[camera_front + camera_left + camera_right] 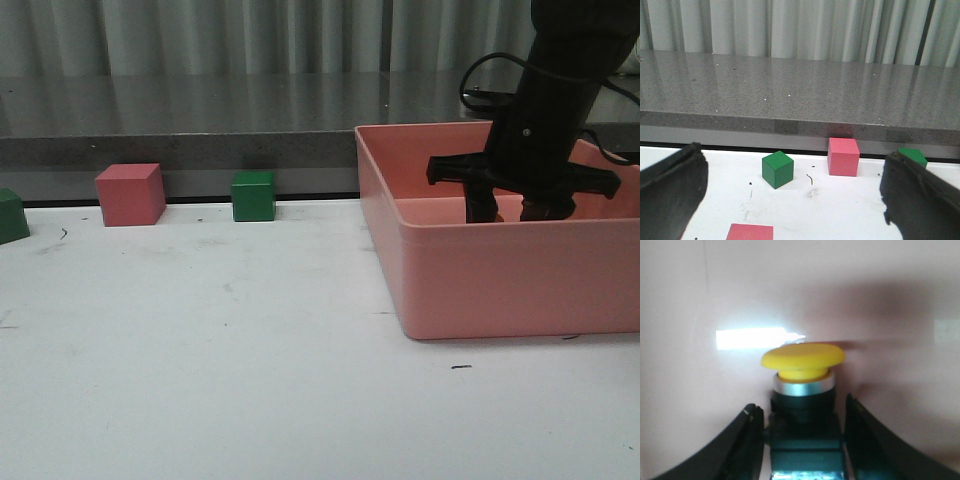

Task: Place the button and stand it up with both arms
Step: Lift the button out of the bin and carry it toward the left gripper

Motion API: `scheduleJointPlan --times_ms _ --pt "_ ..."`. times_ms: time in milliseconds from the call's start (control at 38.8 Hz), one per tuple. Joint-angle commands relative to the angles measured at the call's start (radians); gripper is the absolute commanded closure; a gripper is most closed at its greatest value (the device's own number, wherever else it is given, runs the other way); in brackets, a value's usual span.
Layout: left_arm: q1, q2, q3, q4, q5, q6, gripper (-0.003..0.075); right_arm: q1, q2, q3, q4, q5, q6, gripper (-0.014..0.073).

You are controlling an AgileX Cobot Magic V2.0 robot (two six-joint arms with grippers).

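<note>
White tabletop (pixel 200 340) is backed by grey curtains. Inside a pink bin (pixel 480 280), the button (pixel 803 385) is clamped between the right gripper (pixel 803 440) fingers. The left gripper (pixel 790 200) is spread apart.

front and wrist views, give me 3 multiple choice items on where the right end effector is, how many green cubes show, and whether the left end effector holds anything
1. The right end effector is
A. inside the pink bin
B. over the pink cube
C. on the grey ledge

2. Green cubes in the front view:
A. none
B. two
C. four

3. The left end effector is
A. shut on a cube
B. open, empty
C. shut on the button

Answers: 1 A, its fingers dip behind the bin wall. 2 B, one beside the pink cube, one at the left edge. 3 B, its fingers are apart with only table between.
</note>
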Motion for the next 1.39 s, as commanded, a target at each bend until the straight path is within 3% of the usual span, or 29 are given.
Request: scheduleJointPlan --times_ms 0,309,670,927,1108,1365 --pt "0.002 0.015 -0.037 0.001 -0.088 -0.01 0.0049 -0.005 -0.103 -0.031 -0.004 -0.012 0.002 0.0365" --pt "0.002 0.015 -0.037 0.001 -0.088 -0.01 0.0049 0.037 -0.321 -0.031 -0.003 0.02 0.002 0.0365" --pt "0.002 0.015 -0.037 0.001 -0.088 -0.01 0.0049 0.268 -0.396 -0.094 -0.003 0.096 0.002 0.0365" --pt "0.002 0.015 -0.037 0.001 -0.088 -0.01 0.0049 0.464 -0.283 -0.23 0.048 0.11 0.004 0.0365" --pt "0.002 0.015 -0.037 0.001 -0.088 -0.01 0.0049 0.58 -0.125 -0.414 0.078 0.156 0.008 0.0365" --pt "0.002 0.015 -0.037 0.001 -0.088 -0.01 0.0049 0.606 0.081 -0.578 0.076 0.236 0.15 0.0365"
